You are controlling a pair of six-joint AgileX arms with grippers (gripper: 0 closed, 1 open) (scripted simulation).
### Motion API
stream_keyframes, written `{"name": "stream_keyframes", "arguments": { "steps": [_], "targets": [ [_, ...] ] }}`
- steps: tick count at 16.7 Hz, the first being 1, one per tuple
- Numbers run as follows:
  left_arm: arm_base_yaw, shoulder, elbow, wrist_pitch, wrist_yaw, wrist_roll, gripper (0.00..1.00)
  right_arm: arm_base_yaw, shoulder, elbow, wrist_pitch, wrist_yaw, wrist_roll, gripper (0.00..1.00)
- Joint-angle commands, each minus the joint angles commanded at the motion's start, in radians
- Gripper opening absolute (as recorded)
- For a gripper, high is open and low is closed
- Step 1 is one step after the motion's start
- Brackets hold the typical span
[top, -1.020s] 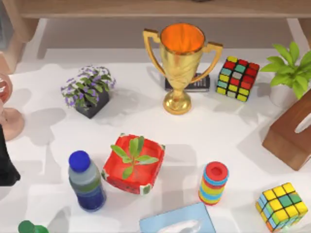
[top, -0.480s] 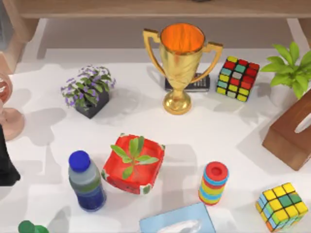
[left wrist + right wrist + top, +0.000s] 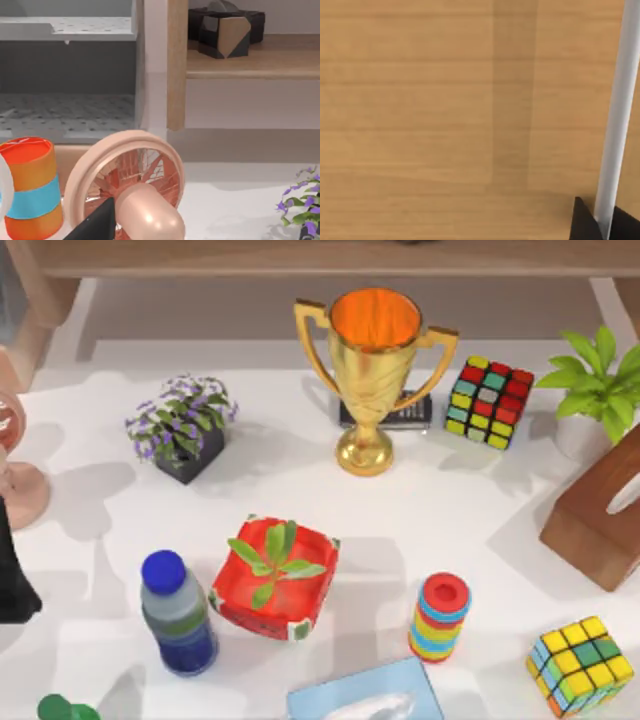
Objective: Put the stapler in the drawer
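The stapler is out of view. In the right wrist view a pale wooden panel (image 3: pixel 445 100), apparently the drawer front, carries a white bar handle (image 3: pixel 617 100). My right gripper (image 3: pixel 604 222) sits at that bar, with a dark fingertip (image 3: pixel 582 222) pressed against each side of it. My left arm (image 3: pixel 12 585) is a black shape parked at the table's left edge, beside a pink fan (image 3: pixel 125 175). One dark finger (image 3: pixel 97 225) of it shows in the left wrist view.
On the table stand a gold trophy (image 3: pixel 372 370), two Rubik's cubes (image 3: pixel 488 400) (image 3: pixel 580 662), a red square planter (image 3: pixel 275 578), a blue-capped bottle (image 3: pixel 178 615), a striped ring stack (image 3: pixel 438 617), a purple flower pot (image 3: pixel 182 425), a blue tissue box (image 3: pixel 365 698) and a wooden tissue box (image 3: pixel 600 515).
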Motion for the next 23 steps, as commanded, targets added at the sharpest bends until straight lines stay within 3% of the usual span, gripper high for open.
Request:
{"name": "stream_keyframes", "arguments": {
  "steps": [23],
  "targets": [
    [0.0,0.0,0.0,0.0,0.0,0.0,1.0,0.064,0.121,0.274,-0.154,0.064,0.001,0.0]
  ]
}}
